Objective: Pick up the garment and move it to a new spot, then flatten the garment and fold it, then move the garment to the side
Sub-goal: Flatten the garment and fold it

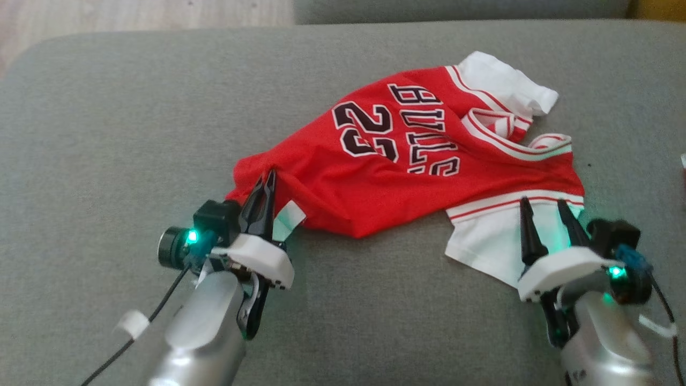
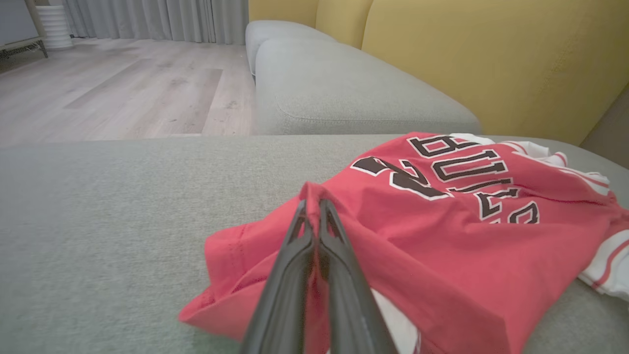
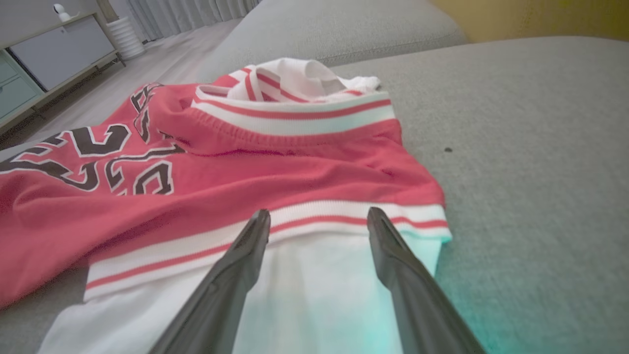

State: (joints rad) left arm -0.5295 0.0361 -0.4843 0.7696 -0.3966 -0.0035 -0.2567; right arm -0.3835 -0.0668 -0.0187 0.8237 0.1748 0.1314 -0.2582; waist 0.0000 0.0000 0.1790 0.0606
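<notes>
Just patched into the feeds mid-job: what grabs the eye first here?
The red jersey with black lettering and the number 23 stands out, lying crumpled across the middle of the grey sofa cushion. At its near left corner the left pincer is shut on a fold of red fabric, while the right pincer stands open over the white sleeve at the near right.

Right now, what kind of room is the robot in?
Most likely a living room: the jersey lies on a grey sofa seat with yellow back cushions, and beyond it are a wood floor, grey curtains and a low cabinet.
</notes>
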